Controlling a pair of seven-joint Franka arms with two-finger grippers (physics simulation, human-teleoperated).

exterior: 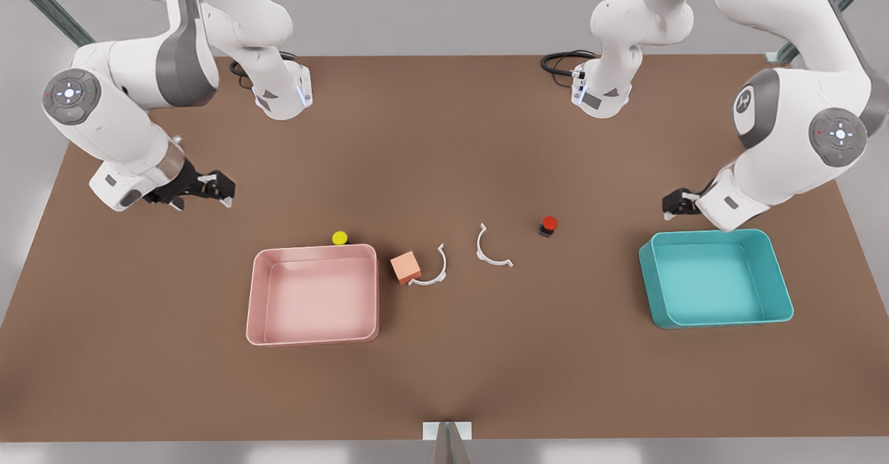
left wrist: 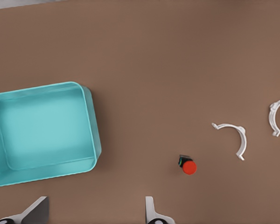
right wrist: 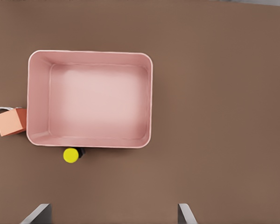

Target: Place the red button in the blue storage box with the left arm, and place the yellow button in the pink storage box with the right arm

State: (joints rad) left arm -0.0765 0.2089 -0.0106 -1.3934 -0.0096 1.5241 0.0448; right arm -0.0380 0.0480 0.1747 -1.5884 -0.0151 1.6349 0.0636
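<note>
— Near the centre of the front view, slightly right, where was the red button (exterior: 549,225)?

— It stood on the brown table (exterior: 444,380), on its small black base, well apart from the blue storage box (exterior: 783,296), which lay at the right of the frame with nothing in it. A white curved clip (exterior: 490,248) lay just left of the button, not touching it.

— And the yellow button (exterior: 339,237)?

— Left of centre, just beside the far wall of the pink storage box (exterior: 314,340), outside it. Whether cap and wall touched I could not tell. The pink box held nothing either.

— What else sat between the boxes?

— A salmon-orange cube (exterior: 405,267) just right of the pink box, with a second white curved clip (exterior: 433,270) against its right side.

— The grippers?

— The left gripper (exterior: 675,204) hung at the right of the front view, just above the blue box's far left corner, clear of the red button. Its wrist view showed its fingertips (left wrist: 37,210) spread wide, nothing between them, with the box and button beyond. The right gripper (exterior: 221,192) hovered at the left of the front view, above and left of the pink box. Its fingertips (right wrist: 39,212) also stood wide apart and empty in its wrist view, the yellow button lying between them and the box.
</note>
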